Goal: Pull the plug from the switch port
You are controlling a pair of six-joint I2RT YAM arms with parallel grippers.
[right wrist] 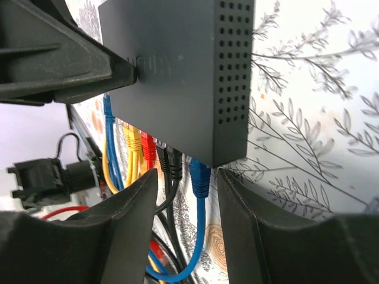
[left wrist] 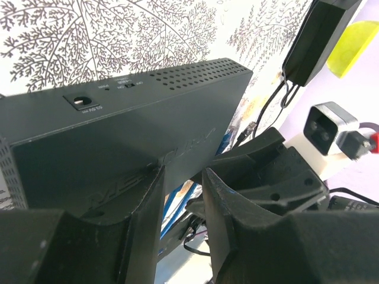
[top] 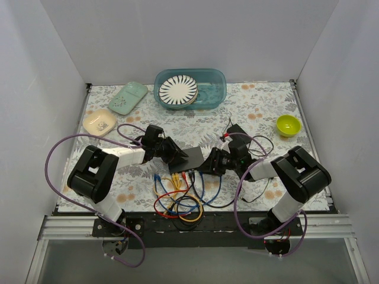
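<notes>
The black switch (top: 192,158) lies on the floral-patterned surface (top: 260,106) between the two arms, just ahead of their bases. Its port side faces the near edge, where blue, yellow, red and black cables (top: 177,198) spill out in loops. The left gripper (top: 176,155) comes in from the left and presses on the switch's top face. In the right wrist view one of its fingers (right wrist: 112,68) presses on the top face of the case. The right gripper (top: 208,163) sits at the switch's near right corner. In its own view its fingers (right wrist: 133,207) stand apart, either side of the blue plug (right wrist: 199,176) and the black plugs (right wrist: 172,161) beside it. All of these are seated in their ports. I cannot tell whether the fingers press on any plug or only straddle them. Further along the row are a red plug (right wrist: 148,148) and yellow plugs (right wrist: 133,142). A black power adapter (top: 238,131) lies just behind the right gripper. Well apart at the back are a teal bin (top: 213,94) holding a striped plate (top: 177,90), and a lime bowl (top: 288,125) at the right.
</notes>
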